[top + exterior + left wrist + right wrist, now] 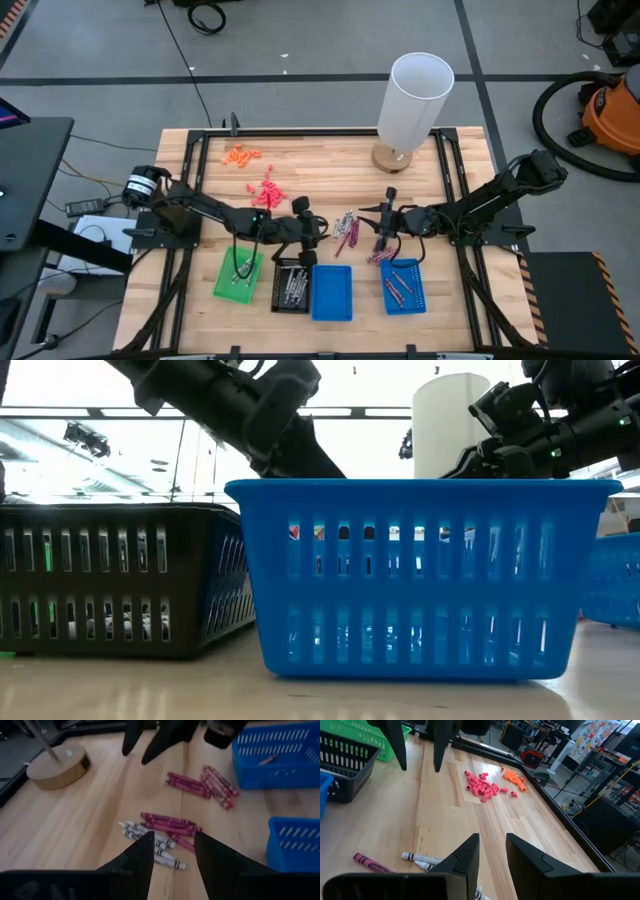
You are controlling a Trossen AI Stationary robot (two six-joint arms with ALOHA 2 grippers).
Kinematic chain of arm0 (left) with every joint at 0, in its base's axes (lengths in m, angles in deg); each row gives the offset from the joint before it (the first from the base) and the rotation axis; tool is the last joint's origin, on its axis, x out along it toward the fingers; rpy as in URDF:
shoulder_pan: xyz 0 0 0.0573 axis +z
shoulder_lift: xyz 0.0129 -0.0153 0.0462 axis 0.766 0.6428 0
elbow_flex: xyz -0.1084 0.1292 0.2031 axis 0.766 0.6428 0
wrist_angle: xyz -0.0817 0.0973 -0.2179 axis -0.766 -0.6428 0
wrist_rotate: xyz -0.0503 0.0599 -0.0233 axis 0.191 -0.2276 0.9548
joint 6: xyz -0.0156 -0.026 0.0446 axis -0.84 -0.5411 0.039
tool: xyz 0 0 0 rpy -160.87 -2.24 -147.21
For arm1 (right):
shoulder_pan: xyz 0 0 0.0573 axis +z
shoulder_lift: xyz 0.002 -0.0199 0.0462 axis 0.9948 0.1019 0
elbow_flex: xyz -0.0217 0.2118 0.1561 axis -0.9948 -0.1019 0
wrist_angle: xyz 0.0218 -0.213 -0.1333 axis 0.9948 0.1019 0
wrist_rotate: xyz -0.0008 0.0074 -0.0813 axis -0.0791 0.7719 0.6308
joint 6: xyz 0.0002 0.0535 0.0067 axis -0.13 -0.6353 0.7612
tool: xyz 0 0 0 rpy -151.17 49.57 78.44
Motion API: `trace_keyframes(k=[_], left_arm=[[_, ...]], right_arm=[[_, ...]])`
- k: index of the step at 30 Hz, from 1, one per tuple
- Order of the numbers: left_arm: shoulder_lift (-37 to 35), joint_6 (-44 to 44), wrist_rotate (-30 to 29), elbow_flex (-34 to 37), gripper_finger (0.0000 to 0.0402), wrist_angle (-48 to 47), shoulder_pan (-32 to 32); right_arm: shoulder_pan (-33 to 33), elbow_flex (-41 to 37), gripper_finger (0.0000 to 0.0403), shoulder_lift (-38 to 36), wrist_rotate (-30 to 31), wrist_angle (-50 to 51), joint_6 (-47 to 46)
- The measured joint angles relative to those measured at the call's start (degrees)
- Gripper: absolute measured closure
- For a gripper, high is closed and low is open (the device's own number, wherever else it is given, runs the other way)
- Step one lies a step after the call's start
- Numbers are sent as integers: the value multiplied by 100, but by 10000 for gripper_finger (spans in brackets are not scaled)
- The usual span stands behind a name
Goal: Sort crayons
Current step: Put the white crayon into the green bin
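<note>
The left gripper (172, 857) hangs over the middle of the wooden table (330, 165) with its two dark fingers parted and nothing between them, aimed down at a mixed cluster of crayons (160, 832), grey-white ones lying against maroon ones. The right gripper (492, 855) faces it from the other side, fingers also apart and empty, above a few more crayons (415, 860) on the bare wood. A second group of maroon crayons (202, 785) lies near the right-hand blue tray (403, 287), which already holds some. Along the table's near edge stand four trays in a row: a green tray (238, 275), a black tray (291, 286) with grey sticks inside, an apparently empty blue tray (332, 292), then the right-hand blue one. Toward the far edge are a pile of small pink pieces (267, 192), a smaller orange pile (241, 154), and a white cylinder (415, 100) on a round wooden base. The risks, as I judge them: the crayons touch, so a closing grip could pinch two colours at once or roll one away, and the two grippers work close enough to collide. In the table-level view the trays hide the loose crayons, and the green tray is barely in view.
</note>
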Motion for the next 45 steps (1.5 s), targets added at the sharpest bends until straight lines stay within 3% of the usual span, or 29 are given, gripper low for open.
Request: trace_keyframes(k=[18,28,45], left_arm=[[458,25,411,-7,251,646,254],[813,-261,422,-7,251,659,337],[1058,-180,422,-7,251,879,351]], right_arm=[[-1,-1,298,0,14,28,16],[94,-1,298,0,1078,35,30],[124,-1,298,0,963,-2,68]])
